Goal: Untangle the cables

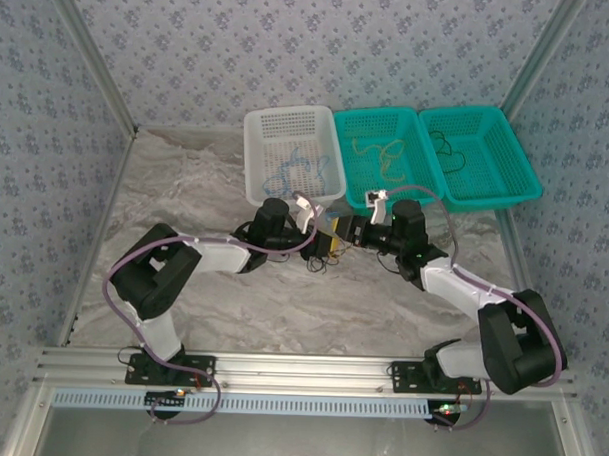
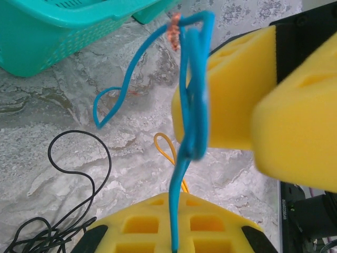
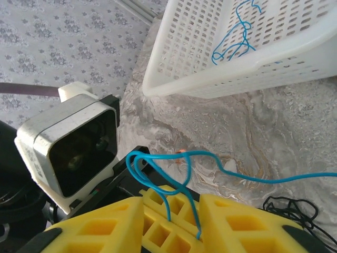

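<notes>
A blue cable [image 2: 189, 105] rises from between the yellow pads of my left gripper [image 2: 174, 234], which is shut on it. Its loop ends in a bare copper tip [image 2: 174, 29]. My right gripper [image 3: 176, 206] stands tip to tip with the left one; its fingers [image 3: 247, 226] are apart on either side of the left gripper's pads and the blue cable [image 3: 174, 158]. On the table below lie a black cable [image 2: 79, 174] in a loose tangle and a yellow cable [image 2: 168, 150]. From above, both grippers [image 1: 334, 234] meet mid-table over the black tangle [image 1: 323, 262].
Three baskets line the back: a white basket [image 1: 249, 146] with a blue cord [image 1: 292, 168], a teal basket [image 1: 379, 113] with a yellow-tan cord, and another teal basket [image 1: 469, 112] with a black cord. The white basket [image 3: 210, 84] is close ahead of the right wrist.
</notes>
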